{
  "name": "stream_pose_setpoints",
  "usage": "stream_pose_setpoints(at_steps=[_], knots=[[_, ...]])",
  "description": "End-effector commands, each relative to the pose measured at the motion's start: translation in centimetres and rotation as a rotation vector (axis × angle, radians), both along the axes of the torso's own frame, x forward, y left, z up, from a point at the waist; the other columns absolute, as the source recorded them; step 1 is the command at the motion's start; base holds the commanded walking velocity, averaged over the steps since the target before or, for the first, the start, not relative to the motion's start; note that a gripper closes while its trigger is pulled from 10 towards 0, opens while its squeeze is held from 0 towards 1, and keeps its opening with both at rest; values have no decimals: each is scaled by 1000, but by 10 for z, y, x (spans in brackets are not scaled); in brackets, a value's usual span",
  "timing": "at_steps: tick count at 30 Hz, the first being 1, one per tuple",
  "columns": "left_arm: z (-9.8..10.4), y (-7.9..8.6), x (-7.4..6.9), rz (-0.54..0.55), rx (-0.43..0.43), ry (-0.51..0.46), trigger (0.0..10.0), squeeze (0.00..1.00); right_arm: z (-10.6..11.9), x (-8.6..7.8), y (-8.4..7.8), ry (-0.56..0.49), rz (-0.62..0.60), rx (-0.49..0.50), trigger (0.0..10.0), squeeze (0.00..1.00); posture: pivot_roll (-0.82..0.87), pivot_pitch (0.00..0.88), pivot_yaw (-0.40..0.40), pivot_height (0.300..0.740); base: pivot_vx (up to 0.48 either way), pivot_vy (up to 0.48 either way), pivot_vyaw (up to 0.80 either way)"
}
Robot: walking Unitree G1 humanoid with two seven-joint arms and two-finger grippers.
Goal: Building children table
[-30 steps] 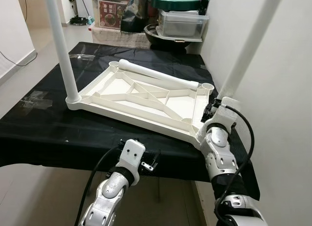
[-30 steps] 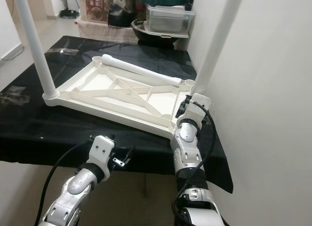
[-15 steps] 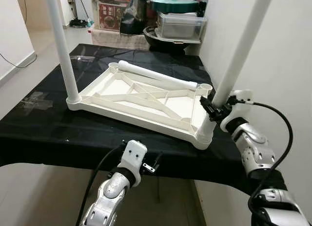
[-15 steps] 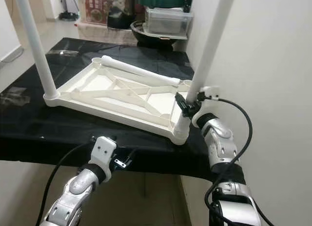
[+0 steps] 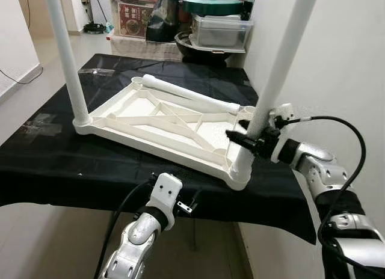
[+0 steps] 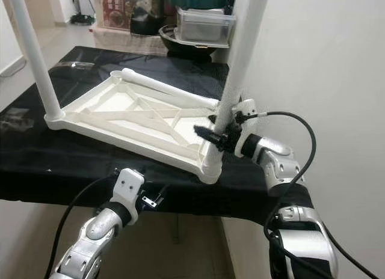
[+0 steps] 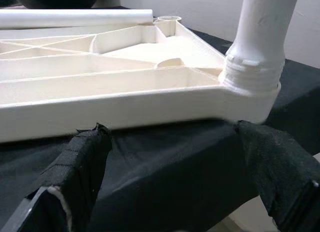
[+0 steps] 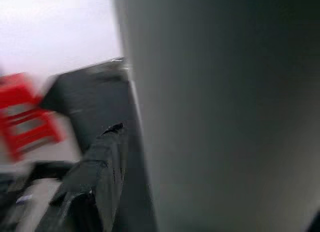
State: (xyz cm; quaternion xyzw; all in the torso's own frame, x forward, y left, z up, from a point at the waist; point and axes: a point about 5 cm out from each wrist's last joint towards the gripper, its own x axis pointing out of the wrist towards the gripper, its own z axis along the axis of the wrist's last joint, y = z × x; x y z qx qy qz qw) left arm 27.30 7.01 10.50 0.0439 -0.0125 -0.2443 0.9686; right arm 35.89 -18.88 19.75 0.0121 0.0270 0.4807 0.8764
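Tabletop (image 5: 162, 119): lay underside-up on black cloth (image 5: 54, 165).
Near leg (image 5: 271, 80): stood in 5 o'clock corner socket; top cut off.
Right gripper (image 5: 245, 132): fingers open around that leg's base.
Left gripper (image 7: 170, 177): fingers spread, empty, below table edge.
Loose leg (image 5: 192, 95): lay at 12 o'clock.

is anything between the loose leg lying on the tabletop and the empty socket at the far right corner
Nothing visible. The loose leg lies on the upturned tabletop with its end right beside the empty socket. The right gripper is open around the near-right leg, nearer the robot.
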Motion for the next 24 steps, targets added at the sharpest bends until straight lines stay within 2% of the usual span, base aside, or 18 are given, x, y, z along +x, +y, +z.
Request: stream_pose_setpoints(at_steps=[1, 2, 3, 4, 8, 9, 10, 11, 12, 13, 14, 15, 16, 17, 19, 21, 22, 24], knots=[[-2, -3, -2, -13, -6, 9, 10000, 0, -8, -5, 12, 37, 91, -3, 7294, 0, 167, 0, -116, 740, 0, 0, 0], [-2, -3, -2, -15, -6, 9, 10000, 0, -9, -9, 18, 42, 150, 5, 2784, 0, 166, 0, -114, 740, 0, 0, 0], [-2, -3, -2, -15, -6, 9, 10000, 0, -9, -9, 18, 42, 150, 5, 2784, 0, 166, 0, -114, 740, 0, 0, 0], [-2, -3, -2, -17, -5, 9, 10000, 0, -11, -13, 24, 36, 181, 11, 0, 0, 166, 0, -114, 740, 0, 0, 0], [-2, -4, -1, -21, -4, 9, 10000, 0, -12, -10, 30, 15, 159, 8, 0, 0, 165, 0, -112, 740, 0, 0, 0], [-2, -3, -1, -21, -4, 9, 10000, 0, -13, -5, 31, -2, 90, 5, 0, 0, 165, 0, -110, 740, 0, 0, 0], [-2, -3, -1, -20, -4, 9, 10000, 0, -14, 4, 30, -15, -53, -2, 0, 0, 165, 0, -110, 740, 0, 0, 0], [-2, -3, -1, -20, -4, 9, 10000, 0, -14, 4, 30, -15, -53, -2, 0, 0, 165, 0, -110, 740, 0, 0, 0], [-2, -4, -1, -21, -3, 9, 10000, 0, -16, 13, 23, -29, -250, -5, 0, 0, 165, 0, -110, 740, 0, 0, 0], [-2, -4, -1, -21, -3, 9, 10000, 0, -16, 13, 23, -29, -250, -5, 0, 0, 165, 0, -110, 740, 0, 0, 0], [-2, -4, -1, -23, -3, 10, 10000, 0, -18, 20, 15, -28, -443, 9, 0, 0, 159, 0, -105, 740, 0, 0, 0], [-2, -4, -1, -23, -3, 10, 10000, 0, -18, 20, 15, -28, -443, 9, 0, 0, 159, 0, -105, 740, 0, 0, 0], [-2, -4, -1, -24, -2, 9, 10000, 0, -21, 23, 7, -12, -595, 18, 0, 0, 159, 0, -105, 740, 0, 0, 0], [-2, -4, 0, -26, -2, 9, 10000, 0, -26, 23, -3, 1, -764, 17, 0, 0, 151, 0, -96, 740, 0, 0, 0], [-2, -4, 0, -26, -2, 9, 10000, 0, -26, 23, -3, 1, -764, 17, 0, 0, 151, 0, -96, 740, 0, 0, 0], [-2, -4, 0, -30, -1, 8, 10000, 0, -38, 15, -19, 32, -1064, 19, 0, 0, 148, 0, -95, 740, 0, 0, 0], [-2, -4, 0, -30, -1, 8, 10000, 0, -38, 15, -19, 32, -1064, 19, 0, 0, 148, 0, -95, 740, 0, 0, 0], [-1, -4, 0, -33, -1, 5, 10000, 0, -43, 6, -23, 42, -1204, 30, 0, 0, 146, 0, -94, 740, 0, 0, 0]])
